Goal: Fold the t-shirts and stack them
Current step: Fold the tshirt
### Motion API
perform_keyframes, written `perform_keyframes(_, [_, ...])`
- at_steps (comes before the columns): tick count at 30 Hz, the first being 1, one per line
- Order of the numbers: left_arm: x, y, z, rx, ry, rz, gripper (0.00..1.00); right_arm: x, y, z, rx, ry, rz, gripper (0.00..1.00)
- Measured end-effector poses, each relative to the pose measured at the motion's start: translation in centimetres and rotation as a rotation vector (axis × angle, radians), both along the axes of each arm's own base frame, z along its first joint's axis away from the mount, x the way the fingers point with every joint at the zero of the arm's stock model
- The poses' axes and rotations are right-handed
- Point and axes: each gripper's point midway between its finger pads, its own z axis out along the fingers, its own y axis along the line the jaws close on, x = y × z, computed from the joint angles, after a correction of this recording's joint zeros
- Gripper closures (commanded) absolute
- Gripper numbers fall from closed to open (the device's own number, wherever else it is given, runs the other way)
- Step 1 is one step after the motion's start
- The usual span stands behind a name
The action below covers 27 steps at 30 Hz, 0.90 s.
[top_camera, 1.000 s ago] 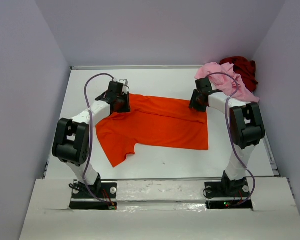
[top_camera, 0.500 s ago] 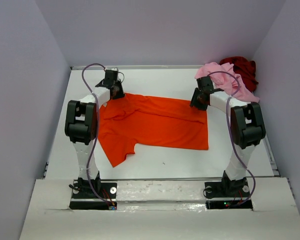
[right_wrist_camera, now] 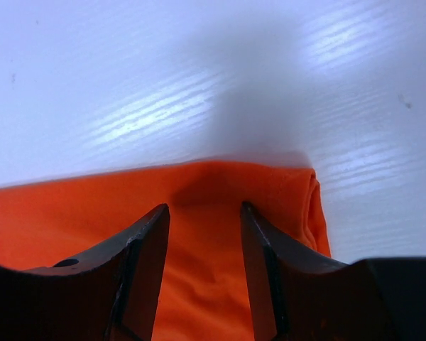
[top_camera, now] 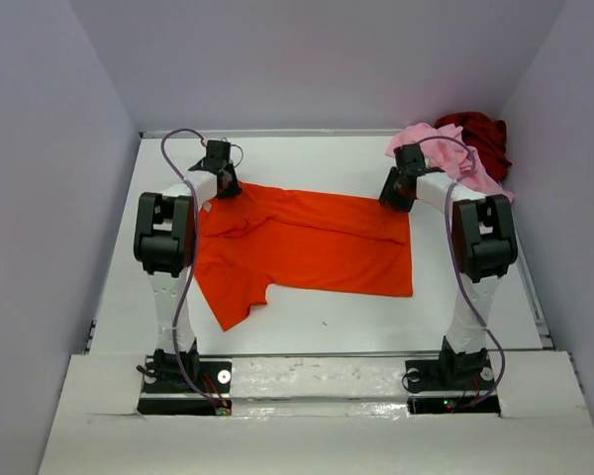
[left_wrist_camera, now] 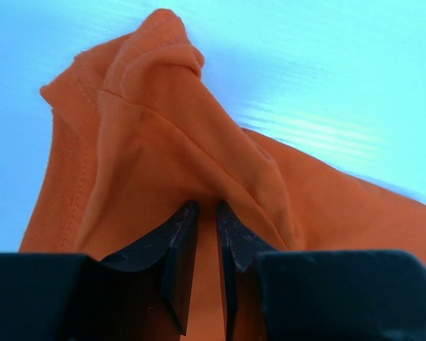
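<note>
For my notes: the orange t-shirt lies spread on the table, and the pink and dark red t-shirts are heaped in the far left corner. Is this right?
Not left: the top external view shows the pink t-shirt and dark red t-shirt heaped in the far right corner. The orange t-shirt does lie spread on the table.

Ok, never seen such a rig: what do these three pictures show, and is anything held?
Two robot arms are bolted at the near edge of a white table. The wide picture looks down from above and behind them; the close-ups come from cameras on their wrists. An orange t-shirt lies spread; a pink t-shirt and a dark red t-shirt sit heaped far right. The left end effector pinches a raised fold of the orange one; the right end effector stands open around its far right corner.
</note>
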Motion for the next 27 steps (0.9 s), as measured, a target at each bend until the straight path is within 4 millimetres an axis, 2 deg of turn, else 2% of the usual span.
perform_keyframes(5, [0.7,1.1,0.1,-0.002,-0.007,0.023,0.69,1.7,0.3,-0.1,0.014,-0.003,0.002,0.50])
perform_keyframes(9, [1.9,1.9,0.1,-0.011,-0.014,0.036,0.69,3.5,0.4,-0.1,0.027,-0.013,0.002,0.50])
perform_keyframes(16, [3.7,2.7,0.2,-0.001,-0.020,0.040,0.69,6.4,-0.4,0.2,0.049,-0.030,-0.016,0.49])
perform_keyframes(23, [7.3,3.0,0.5,0.008,-0.045,0.029,0.69,9.5,-1.3,0.4,0.052,-0.046,-0.034,0.49])
perform_keyframes(27, [8.8,3.2,0.7,0.008,-0.059,0.024,0.69,10.1,-1.5,0.4,0.054,-0.048,-0.027,0.49])
